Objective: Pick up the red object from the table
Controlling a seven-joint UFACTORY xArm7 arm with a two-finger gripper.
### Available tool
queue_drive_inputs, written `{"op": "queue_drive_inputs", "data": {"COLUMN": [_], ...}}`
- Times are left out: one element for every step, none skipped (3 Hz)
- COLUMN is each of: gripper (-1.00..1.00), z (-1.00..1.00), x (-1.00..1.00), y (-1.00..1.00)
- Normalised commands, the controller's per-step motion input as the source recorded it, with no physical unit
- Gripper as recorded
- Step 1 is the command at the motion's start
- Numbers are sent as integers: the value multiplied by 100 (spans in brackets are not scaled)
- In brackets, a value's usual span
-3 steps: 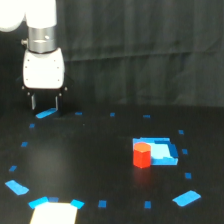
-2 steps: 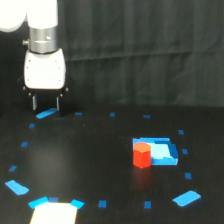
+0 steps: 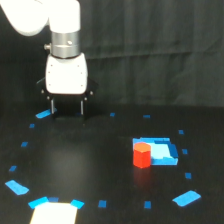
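The red object (image 3: 141,155) is a small red-orange block standing on the black table (image 3: 95,165), right of centre. It touches the front left of a flat bright-blue piece (image 3: 161,150). My gripper (image 3: 67,107) hangs from the white arm at the upper left, well away from the block, to its upper left. Its two dark fingers (image 3: 52,106) point down with a gap between them and hold nothing.
Small blue tape marks ring the table. Larger blue patches lie at the left (image 3: 17,187), the lower right (image 3: 186,198) and behind the gripper (image 3: 43,114). A pale rectangle (image 3: 55,213) with blue corners sits at the bottom edge. A dark curtain hangs behind.
The gripper has shifted a little toward the exterior view's right. The red block and blue piece have not moved.
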Motion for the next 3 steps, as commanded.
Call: {"op": "queue_drive_inputs", "data": {"gripper": [100,100,100], "z": [-14,-51,4], "x": [87,100,100], "y": [-29,-66,-74]}}
